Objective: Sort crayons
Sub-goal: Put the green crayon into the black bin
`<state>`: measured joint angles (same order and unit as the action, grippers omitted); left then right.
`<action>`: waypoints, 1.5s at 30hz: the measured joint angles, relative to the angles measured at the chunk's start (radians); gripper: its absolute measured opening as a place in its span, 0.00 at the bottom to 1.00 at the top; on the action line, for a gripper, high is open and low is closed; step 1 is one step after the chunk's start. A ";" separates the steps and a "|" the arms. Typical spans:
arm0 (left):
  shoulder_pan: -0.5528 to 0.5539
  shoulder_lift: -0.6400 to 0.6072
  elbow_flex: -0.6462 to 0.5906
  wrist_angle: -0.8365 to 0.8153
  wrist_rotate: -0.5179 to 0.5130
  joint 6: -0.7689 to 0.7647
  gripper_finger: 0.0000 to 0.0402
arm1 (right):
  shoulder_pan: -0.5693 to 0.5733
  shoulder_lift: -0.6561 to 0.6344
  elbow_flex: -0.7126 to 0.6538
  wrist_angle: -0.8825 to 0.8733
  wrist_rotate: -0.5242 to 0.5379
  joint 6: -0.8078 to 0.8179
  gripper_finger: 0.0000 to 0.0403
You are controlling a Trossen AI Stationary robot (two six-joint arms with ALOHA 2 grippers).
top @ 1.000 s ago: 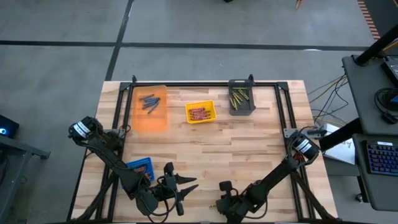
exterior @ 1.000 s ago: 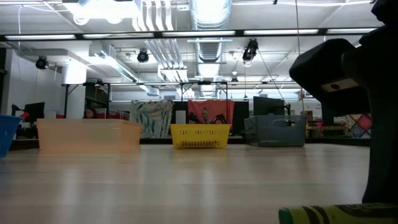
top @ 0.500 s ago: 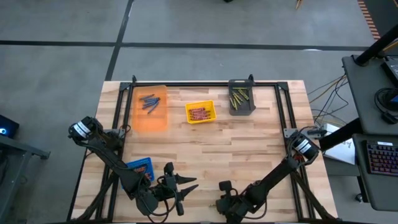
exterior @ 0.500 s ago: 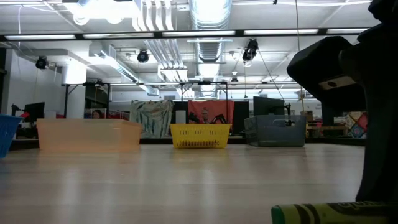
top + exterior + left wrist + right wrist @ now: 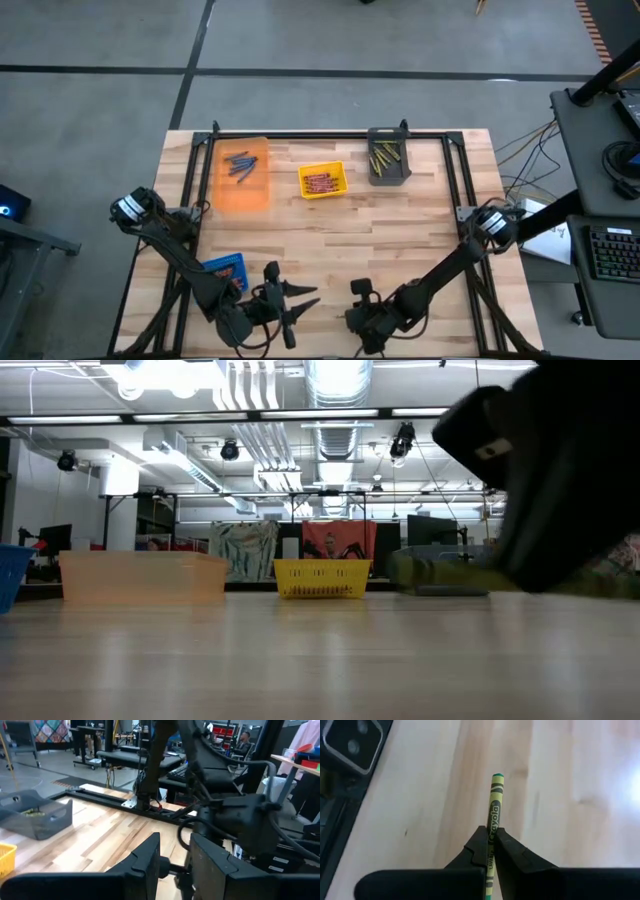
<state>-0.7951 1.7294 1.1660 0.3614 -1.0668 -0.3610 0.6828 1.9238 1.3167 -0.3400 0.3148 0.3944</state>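
Note:
My right gripper (image 5: 489,836) is shut on a yellow-green crayon (image 5: 495,805) near the table's near edge, right of centre (image 5: 357,292). In the low view the crayon (image 5: 440,572) shows as a blurred streak above the tabletop. My left gripper (image 5: 300,297) waits open near the near edge, left of centre, with nothing between its fingers (image 5: 145,860). Blue crayons lie in the orange bin (image 5: 243,174), red ones in the yellow bin (image 5: 322,181), olive-yellow ones in the grey bin (image 5: 388,157). My right gripper pinches the crayon's paper-wrapped shaft (image 5: 492,827) between its two fingers, behind the middle of its length. The fingers slant down from the table's right and near side. The crayon's green-tipped end (image 5: 497,776) sticks out ahead of the fingertips. It is lifted clear of the table.
A blue bin (image 5: 225,268) stands at the near left, partly under my left arm. The other three bins stand in a row along the far side. A black frame (image 5: 330,135) runs along the table's far and side edges. Bare wood lies between the bins and the grippers.
My right gripper has risen from the tabletop and drawn a little toward the table's far side. The crayon, which lay low at the table's near edge in the low view, has gone up with it and now hangs clear of the wood.

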 joint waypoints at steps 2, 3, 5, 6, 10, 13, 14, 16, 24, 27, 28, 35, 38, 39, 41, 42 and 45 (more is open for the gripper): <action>-0.003 0.000 0.017 -0.005 0.000 0.033 0.23 | -0.016 -0.016 0.000 -0.002 0.000 -0.027 0.02; -0.005 0.000 0.028 -0.005 0.000 0.054 0.23 | -0.025 -0.025 0.001 -0.005 0.000 -0.046 0.02; -0.008 0.000 0.051 -0.005 0.000 0.097 0.23 | -0.046 -0.039 0.001 -0.006 0.000 -0.079 0.02; -0.010 0.000 0.063 -0.011 0.000 0.120 0.23 | -0.058 -0.046 0.001 -0.007 0.000 -0.103 0.02; -0.016 0.000 0.109 -0.034 0.000 0.207 0.23 | -0.109 -0.076 0.002 -0.011 0.000 -0.185 0.02; -0.017 0.000 0.132 -0.047 0.000 0.250 0.23 | -0.156 -0.101 0.002 -0.018 0.000 -0.238 0.02; -0.017 0.000 0.134 -0.048 0.000 0.259 0.23 | -0.173 -0.108 0.003 -0.019 0.000 -0.262 0.02; -0.017 0.000 0.137 -0.050 0.000 0.273 0.23 | -0.207 -0.128 0.003 -0.025 0.000 -0.304 0.02; -0.024 0.000 0.134 -0.066 -0.070 0.275 0.23 | -0.368 -0.220 0.003 -0.075 -0.001 -0.458 0.02; -0.030 0.000 0.134 -0.066 -0.095 0.278 0.23 | -0.436 -0.258 0.003 -0.098 -0.001 -0.509 0.02; -0.031 0.000 0.133 -0.071 -0.102 0.278 0.23 | -0.460 -0.270 0.003 -0.107 -0.001 -0.527 0.02; -0.033 0.000 0.132 -0.087 -0.144 0.274 0.23 | -0.646 -0.360 0.003 -0.194 -0.024 -0.619 0.02; -0.033 0.000 0.132 -0.088 -0.149 0.266 0.23 | -0.729 -0.394 0.003 -0.235 -0.065 -0.662 0.02; -0.033 0.000 0.132 -0.089 -0.148 0.266 0.23 | -0.756 -0.403 0.003 -0.250 -0.084 -0.684 0.02; -0.033 0.000 0.132 -0.089 -0.149 0.266 0.23 | -0.813 -0.422 0.003 -0.275 -0.129 -0.731 0.02; -0.033 0.000 0.132 -0.089 -0.149 0.266 0.23 | -0.840 -0.432 0.003 -0.292 -0.152 -0.754 0.02; -0.033 0.000 0.132 -0.089 -0.156 0.266 0.23 | -0.924 -0.458 0.001 -0.352 -0.235 -0.832 0.02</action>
<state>-0.8280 1.7294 1.2976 0.2722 -1.2232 -0.0949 -0.2409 1.4655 1.3180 -0.6918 0.0802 -0.4378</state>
